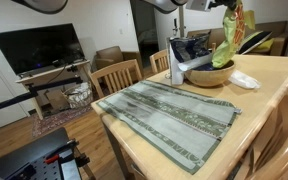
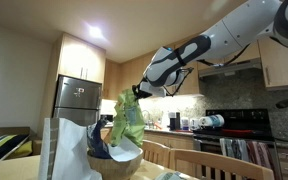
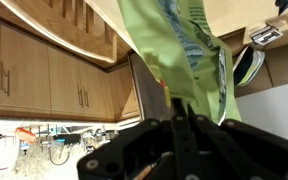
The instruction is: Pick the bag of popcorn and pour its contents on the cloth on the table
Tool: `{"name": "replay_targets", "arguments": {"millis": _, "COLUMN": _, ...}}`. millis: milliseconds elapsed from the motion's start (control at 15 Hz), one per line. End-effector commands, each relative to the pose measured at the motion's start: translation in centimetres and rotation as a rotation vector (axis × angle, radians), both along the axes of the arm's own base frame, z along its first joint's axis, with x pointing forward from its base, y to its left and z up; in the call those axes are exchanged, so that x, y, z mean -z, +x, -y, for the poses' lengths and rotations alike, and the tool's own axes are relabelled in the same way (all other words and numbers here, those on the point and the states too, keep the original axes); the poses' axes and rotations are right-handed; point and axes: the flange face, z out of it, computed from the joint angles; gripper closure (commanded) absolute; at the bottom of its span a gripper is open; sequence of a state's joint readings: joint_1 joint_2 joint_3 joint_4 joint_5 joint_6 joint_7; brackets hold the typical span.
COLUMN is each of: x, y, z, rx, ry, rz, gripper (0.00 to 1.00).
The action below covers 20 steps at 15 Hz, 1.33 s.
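Hanging from the gripper [image 2: 138,93], the bag [image 2: 129,122] is just above the bowl [image 1: 206,73] at the far corner of the worktop [image 1: 269,100], so the pick looks done and the carry is the step in hand. The gripper is pinched tight on the bag's crinkled upper edge; in the wrist view the green film runs out from between the pressed fingers. The cloth [image 1: 169,115] lies flat at about 7 o'clock from the bowl, well apart from the bag, and no popcorn shows on it. Next, the arm likely needs to swing the bag toward 7 o'clock until it is over the cloth's middle, then turn the wrist to tip the mouth down. Which end is open cannot be told.
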<state>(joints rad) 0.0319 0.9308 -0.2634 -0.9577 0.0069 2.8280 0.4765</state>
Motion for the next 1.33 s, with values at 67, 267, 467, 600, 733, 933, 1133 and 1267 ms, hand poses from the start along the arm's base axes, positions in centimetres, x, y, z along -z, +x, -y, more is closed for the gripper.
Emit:
{"name": "replay_targets", "arguments": {"millis": 67, "x": -3.3, "y": -2.3, "z": 1.9, "rx": 0.028, "ry": 0.011, "rz": 0.079, "gripper": 1.00}}
{"name": "replay_targets", "arguments": {"millis": 267, "x": -2.7, "y": -1.7, "z": 2.3, "rx": 0.019, "ry": -0.007, "rz": 0.092, "gripper": 0.99}}
{"name": "replay_targets", "arguments": {"millis": 467, "x": -2.2, "y": -2.5, "z": 3.0, "rx": 0.028, "ry": -0.001, "rz": 0.091, "gripper": 0.99}}
{"name": "replay_targets", "arguments": {"millis": 600, "x": -2.1, "y": -2.6, "z": 3.1, "rx": 0.030, "ry": 0.000, "rz": 0.088, "gripper": 0.99}}
{"name": "replay_targets", "arguments": {"millis": 733, "x": -1.9, "y": -2.6, "z": 2.3, "rx": 0.007, "ry": -0.020, "rz": 0.074, "gripper": 1.00}}
{"name": "replay_targets", "arguments": {"millis": 933, "x": -2.7, "y": -3.3, "z": 2.1, "rx": -0.048, "ry": -0.095, "rz": 0.060, "gripper": 1.00}}
{"name": "replay_targets", "arguments": {"millis": 1133, "x": -4.8, "y": -4.3, "z": 3.0, "rx": -0.081, "ry": -0.165, "rz": 0.069, "gripper": 1.00}}
{"name": "replay_targets", "arguments": {"millis": 1267, "x": -6.4, "y": -5.2, "z": 3.9, "rx": -0.093, "ry": -0.201, "rz": 0.078, "gripper": 1.00}}
